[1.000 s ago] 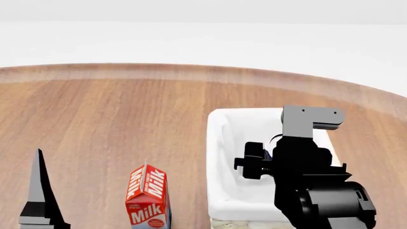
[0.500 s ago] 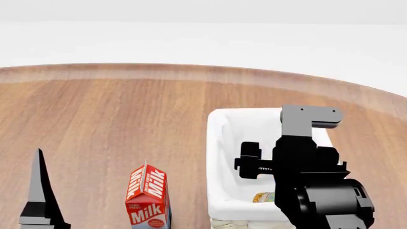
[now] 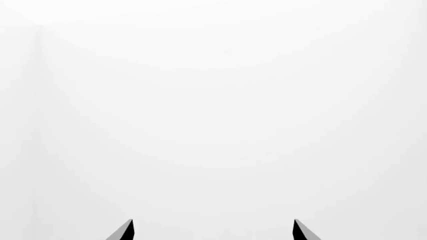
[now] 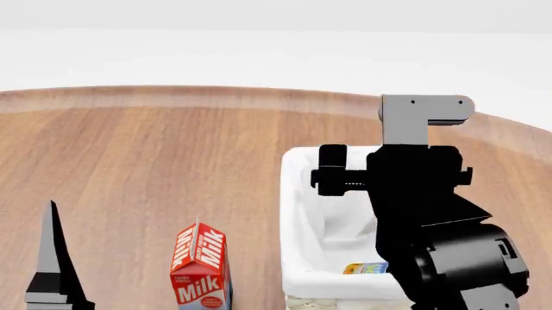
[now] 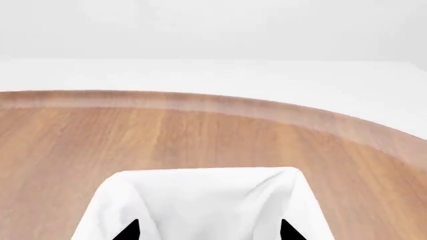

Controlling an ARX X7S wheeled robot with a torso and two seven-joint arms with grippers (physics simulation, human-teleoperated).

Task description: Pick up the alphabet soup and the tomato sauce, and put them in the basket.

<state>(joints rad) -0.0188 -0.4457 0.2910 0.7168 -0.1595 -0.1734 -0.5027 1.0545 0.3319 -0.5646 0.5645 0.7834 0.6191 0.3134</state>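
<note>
Right gripper (image 5: 208, 232) above the basket (image 4: 298, 194) — tips spread, nothing between them. A can (image 4: 366, 268) lies on the basket floor at the near end, partly hidden by the arm; blue and yellow print suggests the alphabet soup. The tomato sauce is not in view. Left gripper (image 3: 212, 231) also spread and empty, facing blank white. Milk carton (image 4: 200, 265) stands just beside the basket on the table (image 4: 155, 161). Judgement: lift the right arm straight up and clear of the cloth rim before swinging away — then go looking for the red can.

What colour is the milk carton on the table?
The milk carton is red with white lettering, seen best in the head view.
</note>
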